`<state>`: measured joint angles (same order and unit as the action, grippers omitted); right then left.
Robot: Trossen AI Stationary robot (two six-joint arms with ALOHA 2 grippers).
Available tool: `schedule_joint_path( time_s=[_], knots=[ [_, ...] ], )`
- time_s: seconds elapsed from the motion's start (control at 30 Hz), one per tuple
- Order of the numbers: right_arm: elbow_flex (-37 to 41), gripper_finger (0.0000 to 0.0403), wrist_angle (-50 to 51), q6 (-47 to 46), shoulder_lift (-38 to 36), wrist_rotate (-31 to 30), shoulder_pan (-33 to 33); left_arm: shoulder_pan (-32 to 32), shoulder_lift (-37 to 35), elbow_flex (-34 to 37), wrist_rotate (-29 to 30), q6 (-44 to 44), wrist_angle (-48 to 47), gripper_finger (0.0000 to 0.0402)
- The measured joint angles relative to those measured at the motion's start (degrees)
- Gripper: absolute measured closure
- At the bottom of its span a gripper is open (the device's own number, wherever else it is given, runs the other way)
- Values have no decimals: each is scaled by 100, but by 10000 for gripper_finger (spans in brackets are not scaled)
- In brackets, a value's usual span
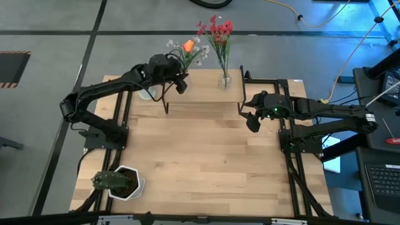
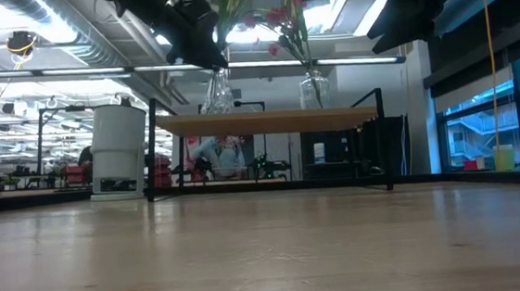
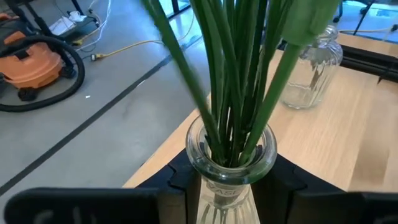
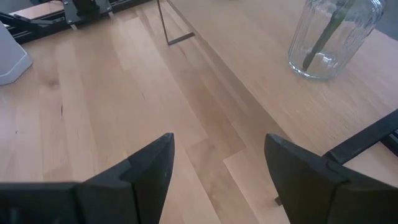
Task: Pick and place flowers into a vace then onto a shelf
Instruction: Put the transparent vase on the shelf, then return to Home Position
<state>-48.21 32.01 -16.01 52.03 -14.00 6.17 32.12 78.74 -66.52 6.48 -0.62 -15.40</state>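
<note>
Left gripper (image 3: pixel 227 193) is clamped on the neck of a narrow glass vase (image 3: pixel 230 165), fingers on either side of the glass. Green flower stems (image 3: pixel 239 81) rise straight out of it just ahead of the fingers. From the low view I can't tell whether the vase base is touching the shelf (image 2: pixel 267 120) or hanging just above it. A second vase (image 1: pixel 224 80) with red blossoms stands on the shelf, just beyond my held one.

Right gripper (image 4: pixel 217 168) hovers with fingers spread, empty, over the tabletop (image 1: pixel 200 169) beside the shelf edge.

Risks, as I judge them: top-heavy bouquet, so a tilted release tips the vase; it sits near the shelf's far-left edge, so a nudge sends it off; a sideways swing clips the neighbouring vase.

Light-wood table, a potted green plant (image 1: pixel 115 181) well behind me at the near corner. Beyond the table: grey floor, an orange shop vacuum (image 3: pixel 37 53), yellow cable.
</note>
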Motion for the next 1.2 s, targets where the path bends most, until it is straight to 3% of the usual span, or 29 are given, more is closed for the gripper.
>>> schedule_joint_path(
  time_s=[0.47,0.97,1.2],
  knots=[
    [0,152,2,0,0,-200,1,0,7,8,-172,-153,18,273],
    [0,152,9,15,0,-197,2,-2,-290,13,-201,-75,29,187],
    [0,152,42,16,0,-195,2,-2,-573,13,-202,43,-570,183]
  ],
)
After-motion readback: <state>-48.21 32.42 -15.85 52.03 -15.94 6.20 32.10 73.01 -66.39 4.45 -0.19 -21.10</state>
